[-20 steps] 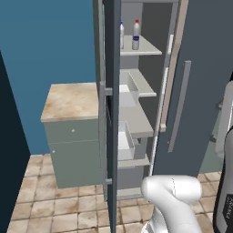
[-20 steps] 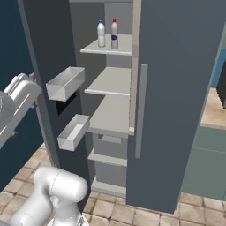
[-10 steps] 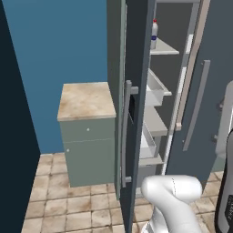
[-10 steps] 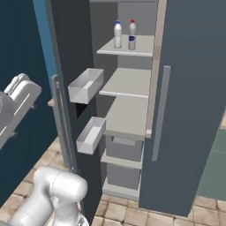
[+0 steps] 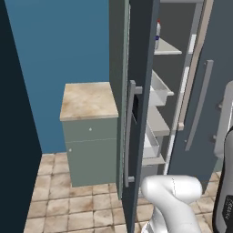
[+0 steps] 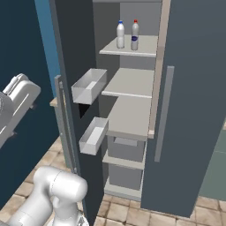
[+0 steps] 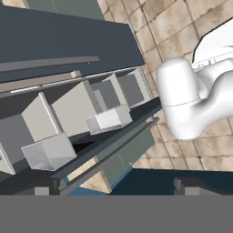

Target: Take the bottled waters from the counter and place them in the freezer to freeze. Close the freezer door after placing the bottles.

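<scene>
Both base views have shifted since a second ago, so the base has moved: freezer now sits further right, door edge further from centre of the left base view. Bottles haven't left their shelf.

Claw point(image 7: 111, 191): two dark tips at the bottom of the hand view, set wide apart, nothing between them. It looks down at the open freezer and tan tiled floor point(image 7: 182, 32).

Tall flat dark grey freezer door point(image 6: 73, 88) stands open, edge-on in the left base view, with its vertical grey bar handle point(image 5: 129, 132) facing the camera. Two clear door bins point(image 6: 89, 86) hang on its inner side, one above the other.

Tall dark grey fridge-freezer point(image 6: 194, 101) shows white inner shelves point(image 6: 130, 81) and lower drawers.

Two small clear plastic bottled waters point(image 6: 127, 35) stand upright side by side on the top shelf, blue cap left, red cap right in the right base view.

Small beige-topped grey-green drawer cabinet point(image 5: 88, 132) stands left of the door against the blue wall.
</scene>
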Controlling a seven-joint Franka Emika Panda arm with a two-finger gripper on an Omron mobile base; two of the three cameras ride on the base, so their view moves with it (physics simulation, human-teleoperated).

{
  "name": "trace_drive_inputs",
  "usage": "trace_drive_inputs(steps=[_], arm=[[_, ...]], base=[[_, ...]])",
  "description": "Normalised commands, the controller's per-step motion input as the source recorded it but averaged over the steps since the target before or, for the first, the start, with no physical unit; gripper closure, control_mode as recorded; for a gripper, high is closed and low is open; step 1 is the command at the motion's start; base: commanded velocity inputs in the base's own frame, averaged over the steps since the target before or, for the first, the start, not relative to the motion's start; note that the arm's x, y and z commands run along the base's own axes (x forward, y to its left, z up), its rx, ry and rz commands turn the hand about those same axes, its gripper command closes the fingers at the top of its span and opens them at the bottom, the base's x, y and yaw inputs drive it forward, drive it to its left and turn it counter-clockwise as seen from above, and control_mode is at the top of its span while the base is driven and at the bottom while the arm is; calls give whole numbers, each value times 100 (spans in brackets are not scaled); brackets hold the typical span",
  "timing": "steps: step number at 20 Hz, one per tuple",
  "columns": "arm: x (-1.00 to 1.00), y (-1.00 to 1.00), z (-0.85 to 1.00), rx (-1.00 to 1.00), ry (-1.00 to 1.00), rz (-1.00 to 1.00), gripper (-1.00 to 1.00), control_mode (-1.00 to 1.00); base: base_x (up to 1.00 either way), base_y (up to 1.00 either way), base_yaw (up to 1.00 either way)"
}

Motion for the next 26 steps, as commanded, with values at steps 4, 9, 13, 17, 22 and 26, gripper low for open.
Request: trace_drive_inputs(steps=[4, 9, 13, 17, 22, 26], arm=[[0, 0, 0, 0, 0, 0, -100, -100], [-10, 19, 0, -1, -1, 2, -100, -100], [-23, 100, 0, -24, 0, 10, -100, -100], [16, 100, -2, -46, 0, 10, -100, -100], [89, 100, -21, -55, 21, 2, -100, -100], [49, 35, -38, -48, 18, 0, -100, -100]], base=[[0, 0, 0], [0, 0, 0], [0, 0, 0], [0, 0, 0], [0, 0, 0], [0, 0, 0]])
